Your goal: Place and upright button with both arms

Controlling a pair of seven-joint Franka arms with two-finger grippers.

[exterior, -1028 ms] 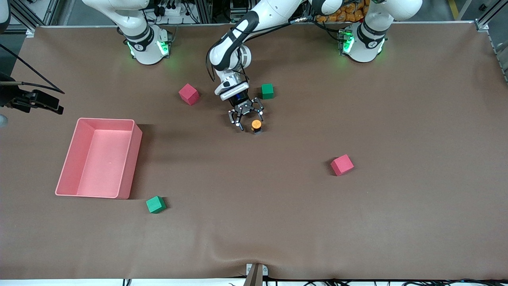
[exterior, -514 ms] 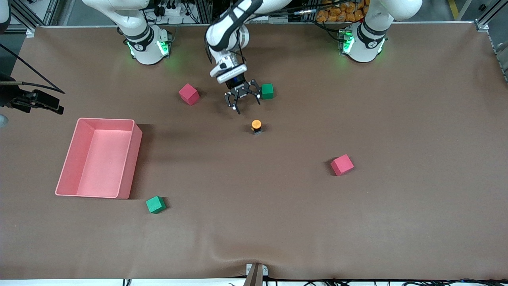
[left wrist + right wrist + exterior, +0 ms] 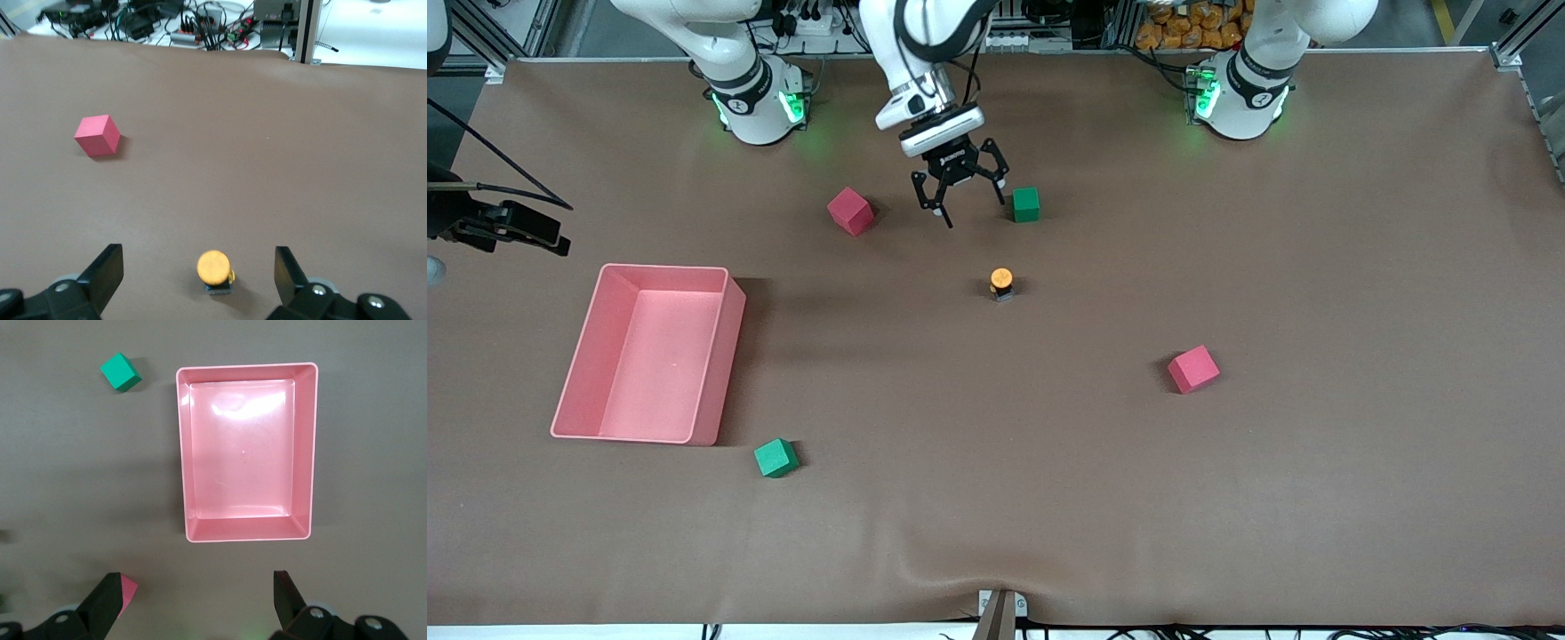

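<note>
The button stood upright, clear of the wide-open, empty left tool; the right tool, also wide, waited above the tray.

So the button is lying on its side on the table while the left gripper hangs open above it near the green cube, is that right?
Not quite: the button stands upright, orange cap on top, as the front view shows. The rest holds: the left gripper hangs open beside the green cube.
</note>
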